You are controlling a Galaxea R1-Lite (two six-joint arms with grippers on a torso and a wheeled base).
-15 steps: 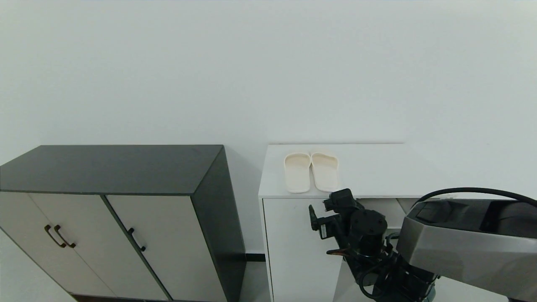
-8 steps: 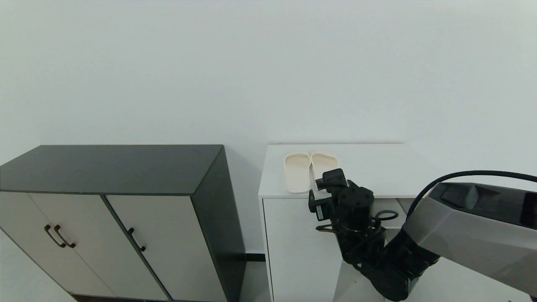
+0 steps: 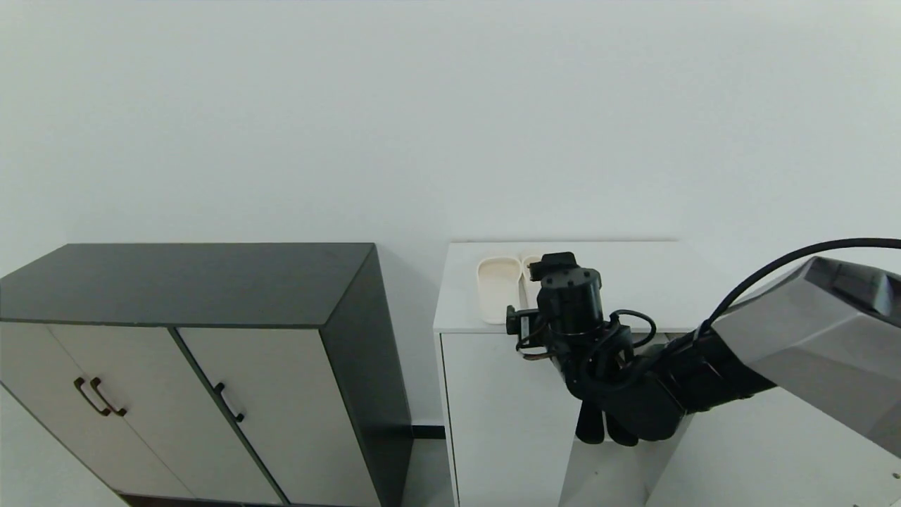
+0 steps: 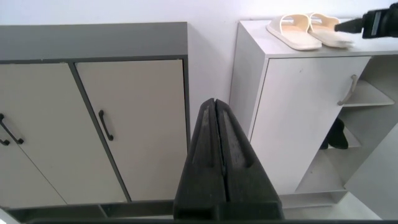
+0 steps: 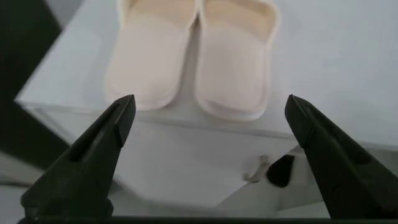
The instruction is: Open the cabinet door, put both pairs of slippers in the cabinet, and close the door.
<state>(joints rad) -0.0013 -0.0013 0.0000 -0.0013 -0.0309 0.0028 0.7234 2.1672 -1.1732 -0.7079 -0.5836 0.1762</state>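
A cream pair of slippers (image 3: 498, 289) (image 4: 298, 31) (image 5: 199, 56) lies side by side on top of the white cabinet (image 3: 493, 394), near its left front edge. My right gripper (image 3: 552, 264) (image 5: 209, 99) hangs open just in front of and above the pair, its fingers spread narrower than the two heels together and touching neither. It hides most of the right slipper in the head view. The cabinet's right side stands open, showing shelves (image 4: 367, 93) with a dark object (image 4: 336, 134) on one. My left gripper (image 4: 214, 106) is shut and empty, low and well back from both cabinets.
A dark-topped cabinet (image 3: 190, 282) with pale closed doors and black handles (image 4: 106, 124) stands to the left of the white one, a narrow gap between them. The white cabinet's left door (image 4: 305, 118) is closed. A plain wall runs behind both.
My right arm has risen from in front of the white cabinet's door to its top edge, bringing the open gripper up to the slippers' heels. The slippers have not moved.
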